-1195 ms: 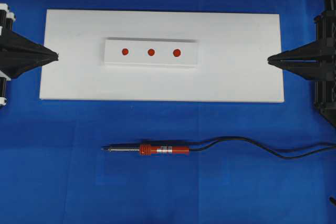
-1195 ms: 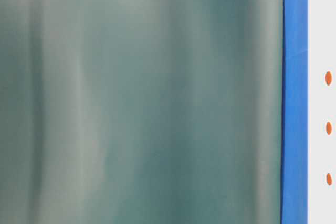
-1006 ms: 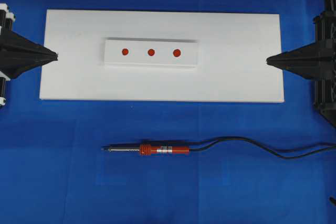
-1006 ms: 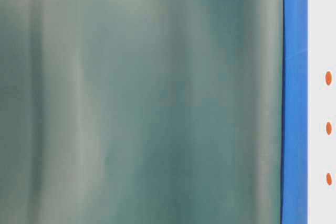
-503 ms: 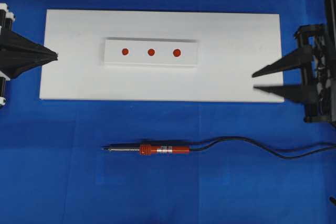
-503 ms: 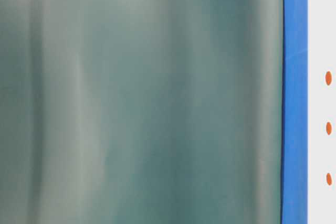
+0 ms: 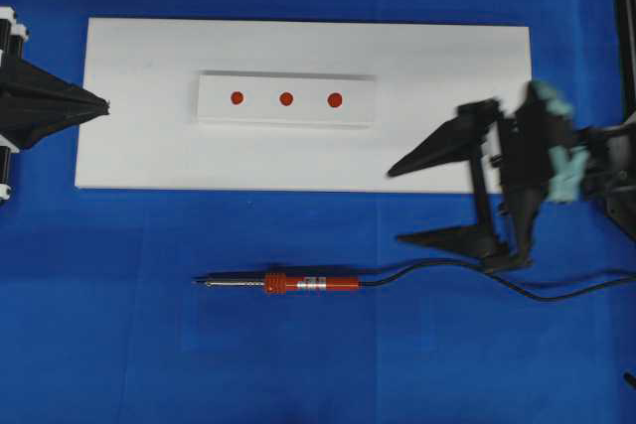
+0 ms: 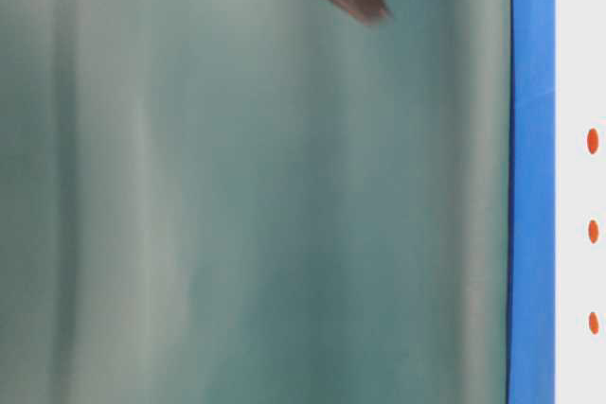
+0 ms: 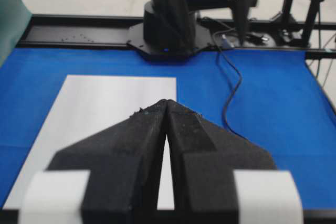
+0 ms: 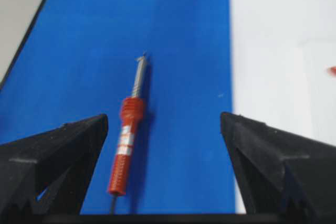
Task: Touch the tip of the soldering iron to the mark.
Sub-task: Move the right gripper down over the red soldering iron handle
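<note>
The soldering iron [image 7: 298, 284] lies flat on the blue mat in front of the white board, with its tip [image 7: 196, 281] pointing left and its cord trailing right. The mark [image 7: 286, 99] is the middle red dot on the white block [image 7: 260, 112]. My right gripper [image 7: 395, 206] is open wide, up and to the right of the handle, holding nothing. In the right wrist view the iron [image 10: 126, 145] lies ahead, close to the left finger of the right gripper [image 10: 164, 116], tip [image 10: 143, 55] pointing away. My left gripper [image 7: 104, 103] is shut at the board's left edge, and its jaws also meet in the left wrist view [image 9: 167, 101].
The white board [image 7: 447, 57] carries the block. The black cord [image 7: 556, 290] snakes to the right edge, under the right arm. In the table-level view a blurred green surface fills most of the picture, with the three dots [image 8: 593, 231] at the right edge.
My right gripper has gone from shut to wide open. It has swung left and toward the front, off the board's right edge toward the iron. The left gripper has not moved.
</note>
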You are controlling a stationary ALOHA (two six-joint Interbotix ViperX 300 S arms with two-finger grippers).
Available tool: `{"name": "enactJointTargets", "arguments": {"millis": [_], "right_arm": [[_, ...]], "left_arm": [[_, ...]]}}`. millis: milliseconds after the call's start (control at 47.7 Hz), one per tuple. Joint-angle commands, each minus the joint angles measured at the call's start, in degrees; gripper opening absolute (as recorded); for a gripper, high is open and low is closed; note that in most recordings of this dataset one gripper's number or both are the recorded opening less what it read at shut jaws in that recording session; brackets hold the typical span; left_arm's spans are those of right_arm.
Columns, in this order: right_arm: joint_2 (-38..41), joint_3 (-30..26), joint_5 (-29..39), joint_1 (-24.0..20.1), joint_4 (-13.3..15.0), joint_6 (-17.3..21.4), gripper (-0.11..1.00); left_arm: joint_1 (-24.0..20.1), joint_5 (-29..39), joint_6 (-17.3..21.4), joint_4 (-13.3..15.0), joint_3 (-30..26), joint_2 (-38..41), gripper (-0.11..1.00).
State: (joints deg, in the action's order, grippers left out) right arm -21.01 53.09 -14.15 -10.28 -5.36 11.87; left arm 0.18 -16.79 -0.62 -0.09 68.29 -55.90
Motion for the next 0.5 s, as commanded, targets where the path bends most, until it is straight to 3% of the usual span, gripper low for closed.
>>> {"name": "enactJointTargets", "arguments": {"millis": [0, 482], "right_arm": [[4.13, -4.13, -0.44, -1.23, -1.32, 0.00, 0.84], [27.33, -16.26, -2.72, -4.48, -8.17, 0.00, 0.84]], "left_arm": [[0.00, -0.35, 0.00, 0.18, -0.44, 0.18, 0.00], [0.00, -0.35, 0.09, 0.09, 0.62, -0.53, 0.00]]}}
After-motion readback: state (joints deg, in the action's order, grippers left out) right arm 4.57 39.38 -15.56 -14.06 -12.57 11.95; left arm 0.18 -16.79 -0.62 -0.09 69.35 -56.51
